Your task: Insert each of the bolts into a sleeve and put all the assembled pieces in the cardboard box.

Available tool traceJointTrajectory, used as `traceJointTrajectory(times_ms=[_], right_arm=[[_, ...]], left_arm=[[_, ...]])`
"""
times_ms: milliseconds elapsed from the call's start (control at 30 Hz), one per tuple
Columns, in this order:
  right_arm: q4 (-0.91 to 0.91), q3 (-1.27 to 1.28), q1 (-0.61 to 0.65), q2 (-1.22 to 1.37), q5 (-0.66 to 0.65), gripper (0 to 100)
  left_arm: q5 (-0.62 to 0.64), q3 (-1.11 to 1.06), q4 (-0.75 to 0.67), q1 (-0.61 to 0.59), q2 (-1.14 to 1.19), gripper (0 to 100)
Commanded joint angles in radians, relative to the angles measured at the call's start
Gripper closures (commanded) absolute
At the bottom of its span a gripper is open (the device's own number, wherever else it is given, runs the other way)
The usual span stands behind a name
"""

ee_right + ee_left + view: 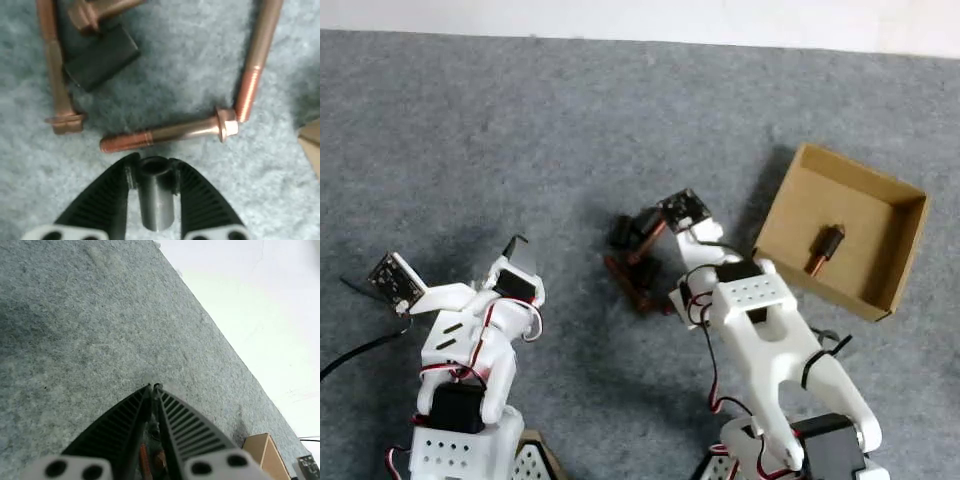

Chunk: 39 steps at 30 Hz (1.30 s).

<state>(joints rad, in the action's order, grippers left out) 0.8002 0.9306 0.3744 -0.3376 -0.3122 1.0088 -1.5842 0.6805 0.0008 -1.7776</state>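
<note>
A: Right side, what are you gripping?

B: My right gripper (152, 167) is clamping a black cylindrical plastic sleeve (156, 195), with a finger pressing on each side. Its long axis is running along my fingers, and the open bore is facing out past the tips.

A: Where is it sitting?

B: It's hanging over the grey felt mat (190, 75), just beside the loose bolts. In the high view the open brown cardboard box (865, 180) is lying off to the right of them.

A: Bolt directions?

B: The nearest copper-coloured flanged hex bolt (165, 134) is lying flat just past the sleeve's mouth. Its axis is crossing the sleeve's axis, and its head is pointing toward the box side. A second copper bolt (257, 55) is lying with its threaded tip right at that head. A third copper bolt (54, 65) is running roughly parallel to the sleeve, head end nearer my fingers. A fourth copper bolt (92, 12) is touching a second black sleeve (100, 57) lying on the mat. Whether it is inserted, I cannot tell.

A: In the box?

B: One assembled bolt-and-sleeve piece (825, 248) is lying diagonally on the floor. Its copper end is pointing toward my arms and its black end toward the far wall.

A: Left?

B: My left gripper (151, 388) is pointing over bare mat, well apart from the bolts. Its fingers are pressing together at the tips.
</note>
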Motion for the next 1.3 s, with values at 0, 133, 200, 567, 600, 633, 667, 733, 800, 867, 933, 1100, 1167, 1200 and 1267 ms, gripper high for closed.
traceJointTrajectory(times_ms=[0,133,200,567,600,633,667,733,800,867,933,1100,1167,1200,1267], right_arm=[[0.004,-0.044,0.012,-0.004,0.006,88.2],[0.008,-0.028,0.008,-0.004,0.005,82.3],[0.008,0.007,0.007,-0.012,0.002,82.3],[0.004,0.071,0.012,-0.005,0.002,82.4],[0.004,0.071,0.012,-0.005,0.002,83.1],[0.004,0.071,0.012,-0.005,0.002,84.1],[0.004,0.073,0.012,-0.004,0.002,85.2],[0.004,0.073,0.012,-0.004,0.002,87.9],[0.004,0.073,0.012,-0.004,0.002,90.5],[0.002,0.073,0.012,-0.004,0.002,92.6],[-0.027,0.077,0.010,-0.004,0.002,95.7],[-0.077,0.119,0.005,-0.015,0.002,99.3],[-0.076,0.117,0.004,-0.027,0.002,99.3],[-0.076,0.120,0.004,-0.048,0.002,99.3],[-0.074,0.131,0.004,-0.120,0.002,99.3]], left_arm=[[0.002,0.002,-0.023,-0.005,-0.002,97],[0.002,0.002,-0.023,-0.007,-0.002,97],[0.002,0.002,-0.023,-0.007,-0.002,97],[0.002,0.002,-0.023,-0.007,-0.002,97],[0.002,0.002,-0.023,-0.007,-0.002,97],[0.002,0.002,-0.023,-0.007,-0.002,97],[0.002,0.002,-0.023,-0.007,-0.002,97],[0.002,0.002,-0.023,-0.007,-0.002,97],[0.002,0.002,-0.023,-0.007,-0.002,97],[0.002,0.002,-0.023,-0.007,-0.002,97],[0.002,0.002,-0.023,-0.007,-0.002,97],[0.002,0.005,-0.023,-0.008,-0.002,97],[0.002,0.013,-0.023,-0.027,-0.002,97],[0.002,0.018,-0.023,-0.059,-0.004,97],[0.003,0.030,-0.023,-0.127,-0.004,97]])
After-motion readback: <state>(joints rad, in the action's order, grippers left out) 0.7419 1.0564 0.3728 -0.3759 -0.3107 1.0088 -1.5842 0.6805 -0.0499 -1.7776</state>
